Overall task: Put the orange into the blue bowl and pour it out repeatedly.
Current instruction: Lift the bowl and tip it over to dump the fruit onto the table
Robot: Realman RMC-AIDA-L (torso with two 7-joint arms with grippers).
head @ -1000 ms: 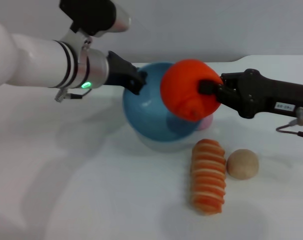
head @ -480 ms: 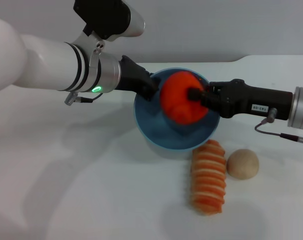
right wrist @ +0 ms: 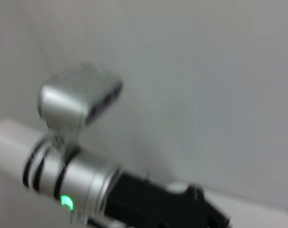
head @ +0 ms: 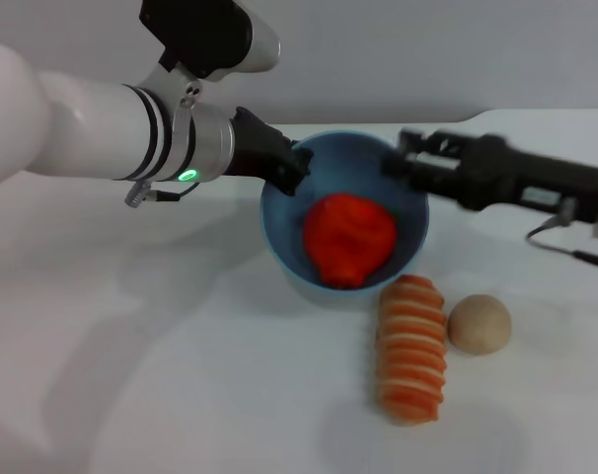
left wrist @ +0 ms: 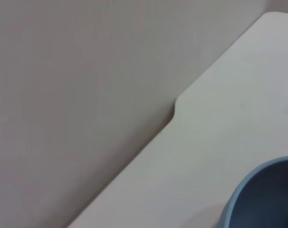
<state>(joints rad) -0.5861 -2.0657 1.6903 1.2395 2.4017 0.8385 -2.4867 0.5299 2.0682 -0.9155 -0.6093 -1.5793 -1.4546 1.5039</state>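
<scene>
The orange [head: 348, 238] lies inside the bowl [head: 410, 237], which is near the table's [head: 181, 375] far edge. The left gripper [head: 291, 168] clenches the bowl's left rim. The right gripper [head: 406, 156] hangs over the right rim, released, holding nothing. A striped loaf [head: 411, 348] and tan ball [head: 479, 323] lie just nearer.

Soft, matt cloth on the orange [head: 348, 239], creased where it sits in the bowl [head: 284, 229], and that bowl is smooth plastic with a dull sheen. The tabletop [head: 181, 385] reads as smooth, matt white. Left arm [head: 82, 123]: glossy white shell, then a brushed metal collar, then the matt black plastic left pincer [head: 287, 168]. The right pincer [head: 410, 158] is matt black too. The loaf [head: 411, 348] looks plush and ribbed; the ball [head: 479, 323] finely rough and matt.
</scene>
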